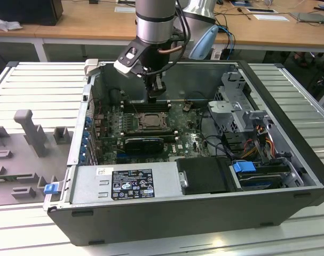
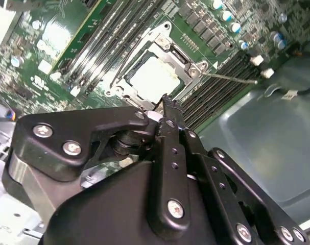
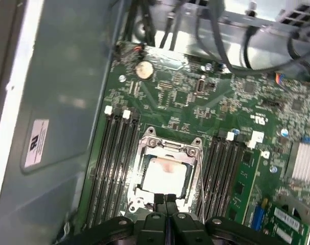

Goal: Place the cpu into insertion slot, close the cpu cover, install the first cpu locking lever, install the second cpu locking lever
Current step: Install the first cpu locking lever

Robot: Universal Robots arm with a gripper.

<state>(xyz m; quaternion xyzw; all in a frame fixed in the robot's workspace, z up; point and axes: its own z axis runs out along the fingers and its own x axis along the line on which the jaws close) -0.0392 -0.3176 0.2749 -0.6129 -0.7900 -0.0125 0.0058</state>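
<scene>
One arm: it comes down from above into the open computer case, and the exterior view shows you its hand low over the green board.
Hand: in the first wrist view you see the fingers pressed together with nothing between them.
Chip: a pale square chip lies flat in the socket, just beyond the fingertips.
Cover: the metal cover lies down around the chip, which shows through its window.
Levers: a thin wire lever runs along one side of the socket. You cannot tell whether it is latched.
Second wrist view: it gives you a thin rod pointing away from one socket corner across the memory slots.
First wrist view: it gives you a coin battery and a ribbed heat sink on the board.
Exterior view: here the socket is a dark square under the hand. You also get the labelled power supply at the case's near edge and a drive cage at the exterior view's right.
Counter: the case lies on a ribbed metal counter, with grey fixtures at the exterior view's left.
Room: a pale wooden desk stands behind, with papers on it.
</scene>
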